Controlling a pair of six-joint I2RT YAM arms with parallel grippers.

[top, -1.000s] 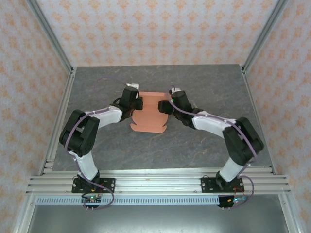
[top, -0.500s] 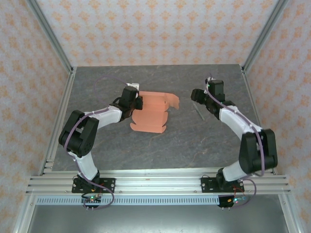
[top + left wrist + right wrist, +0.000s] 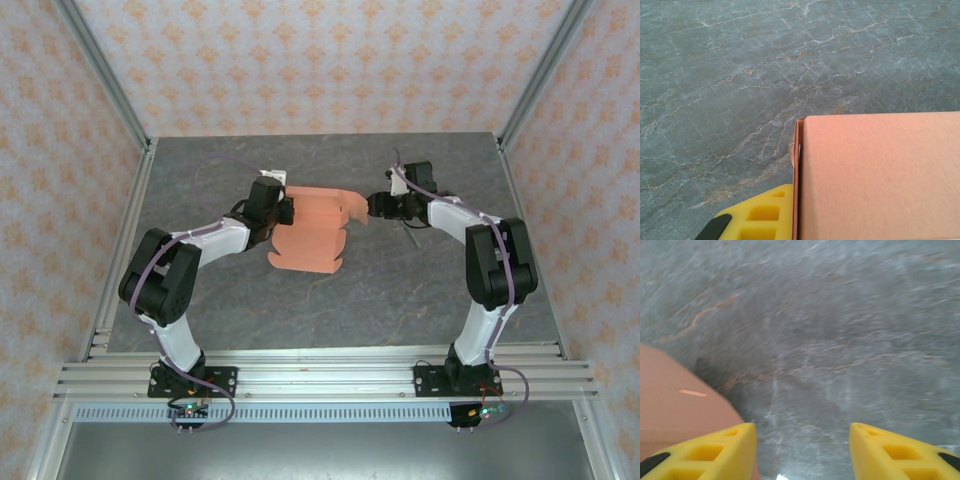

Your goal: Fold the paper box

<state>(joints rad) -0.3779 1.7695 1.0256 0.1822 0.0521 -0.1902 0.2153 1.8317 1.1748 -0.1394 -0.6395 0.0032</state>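
Salmon box (image 3: 312,232) part-folded, flat panel on grey table (image 3: 400,290) midway between arms, right flap curled up; left claw (image 3: 283,211) pinched shut on box's left edge, card against yellow finger (image 3: 760,215); right claw (image 3: 375,206) just beside raised flap, jaws partly apart, nothing between them

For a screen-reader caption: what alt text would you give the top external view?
A salmon-orange paper box, partly folded with its right flap curling up, lies on a grey marbled table. The left gripper is clamped on its left edge; the right gripper sits open beside the raised flap.
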